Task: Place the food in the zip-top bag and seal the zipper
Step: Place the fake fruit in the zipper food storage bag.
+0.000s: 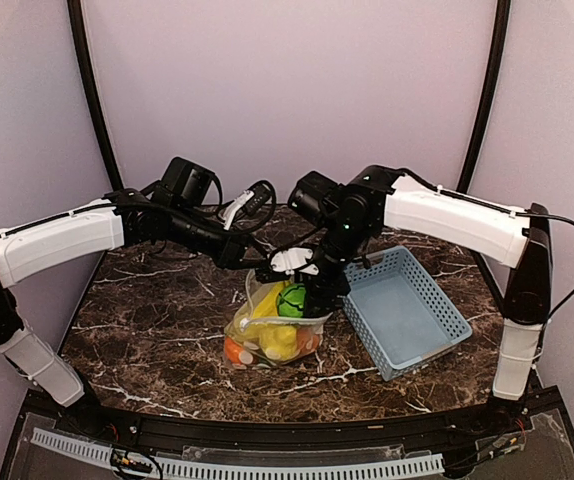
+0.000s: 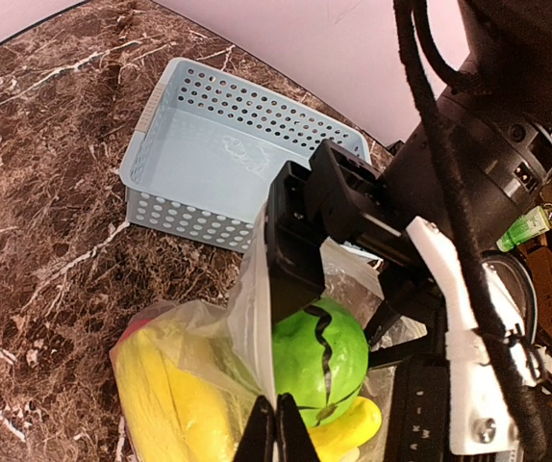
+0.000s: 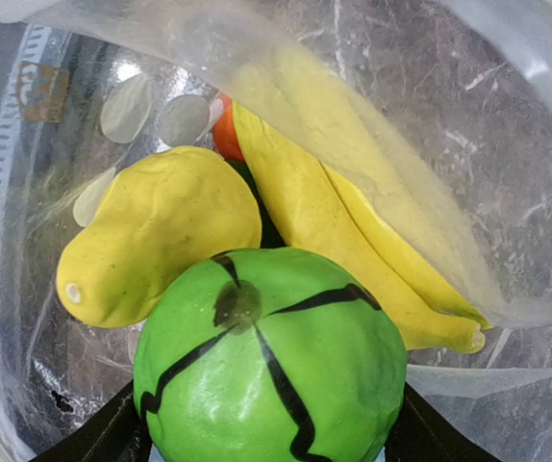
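Bananas (image 3: 353, 241) over half-hidden orange ball (image 3: 223, 135)

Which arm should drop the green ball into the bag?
Right. The right gripper holds the green ball inside the zip-top bag mouth; the left gripper pinches the bag's edge.

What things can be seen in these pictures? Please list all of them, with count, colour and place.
table: one, dark brown marble with white veins, under everything
basket: one, light blue with holes, on the table, right of the bag
bag: one, clear, middle of the table, mouth open
green ball: one, green with black lines, at the bag's mouth
bananas: one bunch, yellow, inside the bag
pear: one, yellow, inside the bag
orange ball: one, orange, deep in the bag, mostly hidden
left claw: one, black, shut on the bag's edge
right claw: one, black, gripping the green ball
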Motion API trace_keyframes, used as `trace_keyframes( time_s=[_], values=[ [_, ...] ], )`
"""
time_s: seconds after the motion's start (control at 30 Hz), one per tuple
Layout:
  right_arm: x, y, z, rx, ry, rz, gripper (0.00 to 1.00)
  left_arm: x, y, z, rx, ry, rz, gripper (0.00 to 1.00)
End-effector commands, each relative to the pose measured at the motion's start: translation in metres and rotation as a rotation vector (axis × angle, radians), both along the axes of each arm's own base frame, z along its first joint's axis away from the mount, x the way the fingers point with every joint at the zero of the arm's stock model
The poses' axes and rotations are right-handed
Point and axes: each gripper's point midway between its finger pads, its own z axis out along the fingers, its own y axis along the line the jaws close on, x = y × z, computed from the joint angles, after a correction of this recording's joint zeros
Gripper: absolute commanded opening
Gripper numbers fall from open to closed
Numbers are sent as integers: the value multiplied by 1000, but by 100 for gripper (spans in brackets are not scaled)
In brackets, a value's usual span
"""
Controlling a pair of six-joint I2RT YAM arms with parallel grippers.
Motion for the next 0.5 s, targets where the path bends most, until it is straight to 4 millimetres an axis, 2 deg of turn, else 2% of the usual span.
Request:
trace_keyframes(
  time_s=[0.0, 0.1, 0.3, 0.47],
  values=[
    [2, -6, 3, -15, -48, -17, 69, -5, 2, 8, -5, -14, -8, 1],
    [4, -10, 5, -22, -69, -25, 71, -6, 2, 8, -9, -10, -12, 1],
    [4, -13, 7, -20, -76, -29, 79, -5, 2, 6, -5, -4, -9, 1],
    [3, -11, 19, 7, -85, -32, 85, -4, 1, 3, 2, -1, -8, 1]
  ],
)
